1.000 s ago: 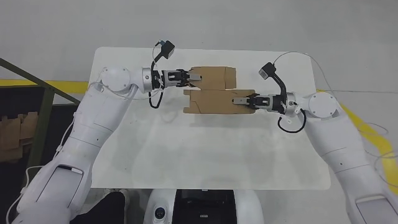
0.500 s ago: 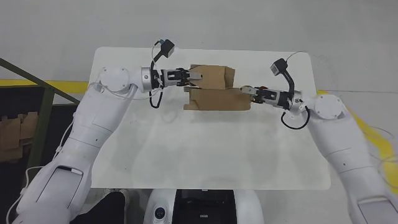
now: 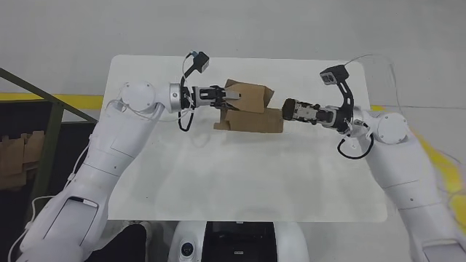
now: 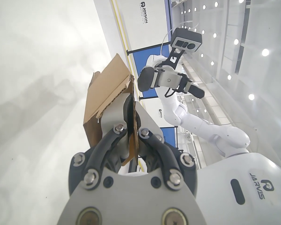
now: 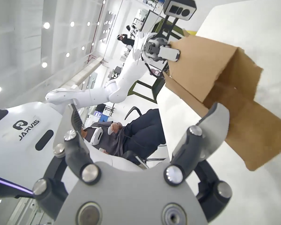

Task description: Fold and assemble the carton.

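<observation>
Carton [image 3: 247, 105] is held in the air over the far half of the white table [image 3: 145, 153] when seen from above. It is brown, half opened, and one side is lifted up. A second ago it was already held up. The left gripper [image 3: 231, 96] bites one end of it. The right gripper [image 3: 284, 108] is just beside the other end. A second ago it was over the carton, and now it has pulled back and turned. From the left wrist, the left gripper [image 4: 130, 105] is squeezed tight on a thin edge of the carton [image 4: 105, 90], which is held up clear of the table [image 4: 37, 47]. From the right wrist, the right gripper [image 5: 142, 115] holds nothing and its fingers [image 5: 215, 115] are spread wide. One finger is right by the near end of the carton [image 5: 201, 59]; I cannot tell if it touches. At the far end the left gripper [image 5: 167, 53] pinches the carton.
</observation>
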{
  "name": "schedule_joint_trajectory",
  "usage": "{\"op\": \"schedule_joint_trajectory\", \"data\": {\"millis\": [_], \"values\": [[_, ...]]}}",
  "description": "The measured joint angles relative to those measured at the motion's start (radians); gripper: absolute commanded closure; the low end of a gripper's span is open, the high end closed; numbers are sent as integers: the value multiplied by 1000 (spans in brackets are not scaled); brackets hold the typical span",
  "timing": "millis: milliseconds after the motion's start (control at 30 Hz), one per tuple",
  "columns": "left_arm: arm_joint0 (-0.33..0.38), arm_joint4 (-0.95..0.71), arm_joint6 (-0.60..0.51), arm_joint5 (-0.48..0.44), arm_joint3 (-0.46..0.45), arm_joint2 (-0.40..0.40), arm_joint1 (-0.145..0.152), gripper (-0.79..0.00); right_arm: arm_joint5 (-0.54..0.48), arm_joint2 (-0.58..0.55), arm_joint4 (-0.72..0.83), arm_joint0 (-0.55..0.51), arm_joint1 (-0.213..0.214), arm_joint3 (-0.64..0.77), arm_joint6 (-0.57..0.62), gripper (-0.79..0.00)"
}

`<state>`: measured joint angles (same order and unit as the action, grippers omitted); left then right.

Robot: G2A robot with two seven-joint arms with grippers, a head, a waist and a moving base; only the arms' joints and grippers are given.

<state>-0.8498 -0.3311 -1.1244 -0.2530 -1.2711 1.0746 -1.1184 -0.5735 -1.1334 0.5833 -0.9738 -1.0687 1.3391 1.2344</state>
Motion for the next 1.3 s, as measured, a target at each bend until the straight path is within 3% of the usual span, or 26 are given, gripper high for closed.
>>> {"op": "schedule_joint_trajectory", "data": {"millis": [500,1300], "values": [[-3,-45,-74,7,-22,-4,2,0,-6,134,16,92,-38,-102,7,-785],[-13,-81,-97,-2,-41,0,5,0,1,231,150,148,-81,-195,14,-785]]}}
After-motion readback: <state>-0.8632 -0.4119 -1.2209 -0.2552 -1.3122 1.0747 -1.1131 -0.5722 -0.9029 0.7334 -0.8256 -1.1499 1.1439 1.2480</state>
